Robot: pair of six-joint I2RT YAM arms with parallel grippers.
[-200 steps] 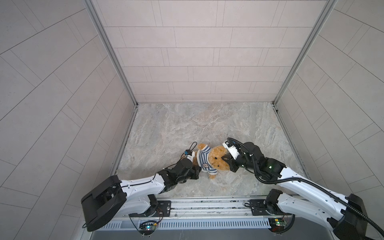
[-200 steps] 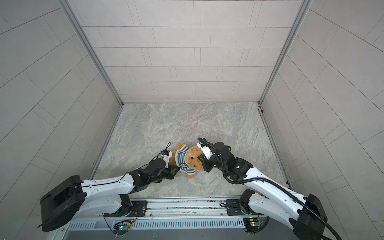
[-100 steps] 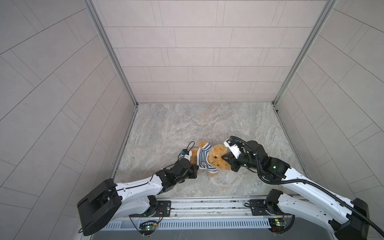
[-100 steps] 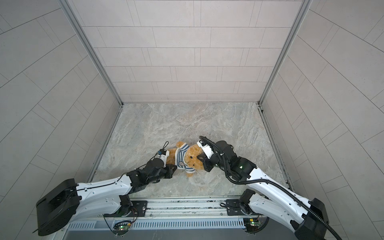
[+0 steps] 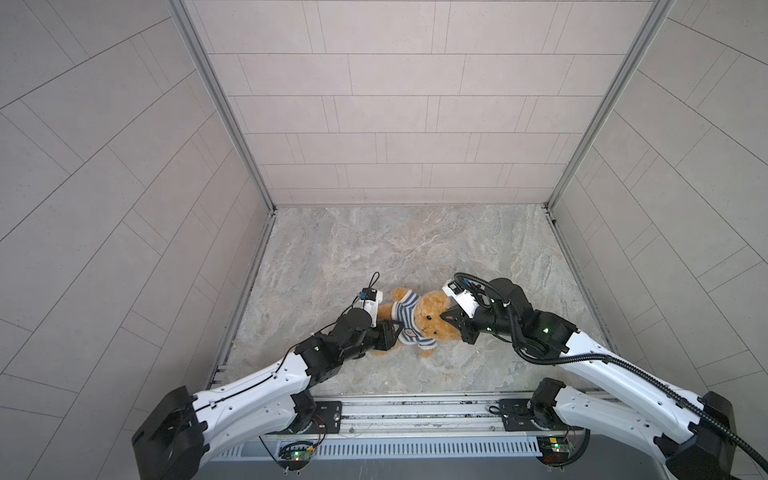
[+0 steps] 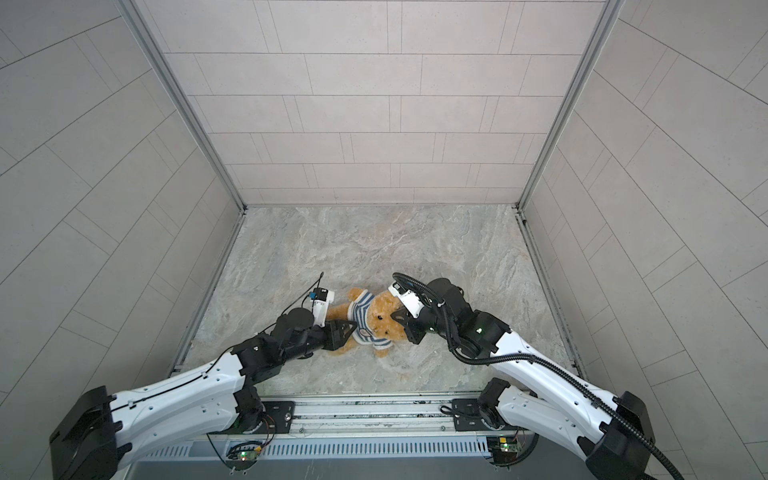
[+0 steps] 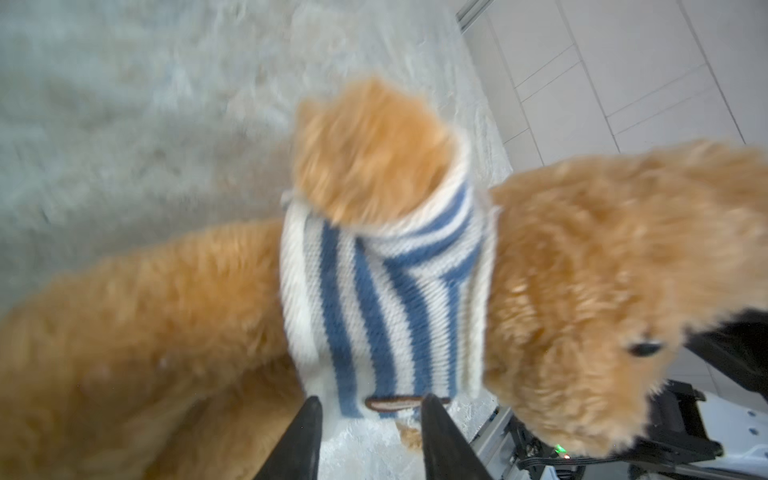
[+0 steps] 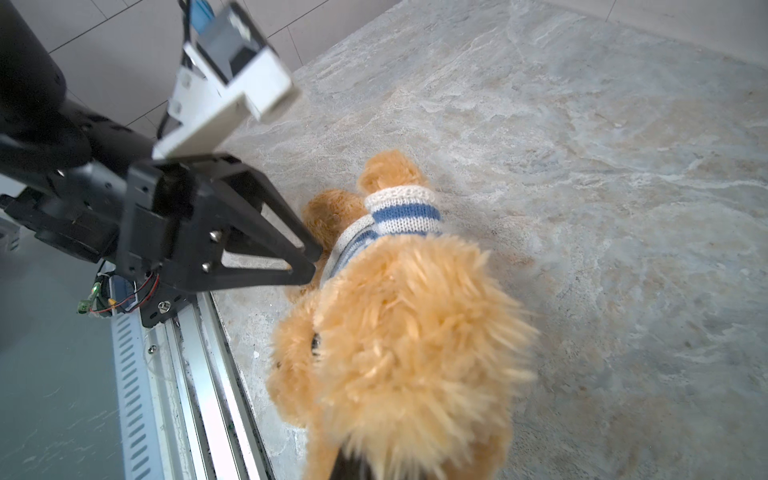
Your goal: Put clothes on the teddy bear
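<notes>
The teddy bear (image 5: 430, 321) (image 6: 384, 322) lies on the marble tabletop, head toward the right arm, wearing the blue-and-white striped shirt (image 5: 404, 312) (image 7: 386, 291) over its chest and both arms. My left gripper (image 5: 394, 331) (image 7: 372, 417) is open, its fingertips (image 7: 311, 415) just short of the shirt's lower hem and badge, with nothing between them. My right gripper (image 5: 450, 318) (image 6: 400, 320) is shut on the teddy bear's head. In the right wrist view the head's fur (image 8: 407, 332) hides the jaws; only a dark finger (image 8: 349, 465) peeks out.
Tiled walls close in the back and both sides. A metal rail (image 5: 415, 411) with the arm bases runs along the front edge, close to the bear. Bare marble top (image 5: 395, 249) stretches behind the bear.
My left gripper has opened and let go of the shirt's hem. The bear and the right gripper have shifted only slightly.
</notes>
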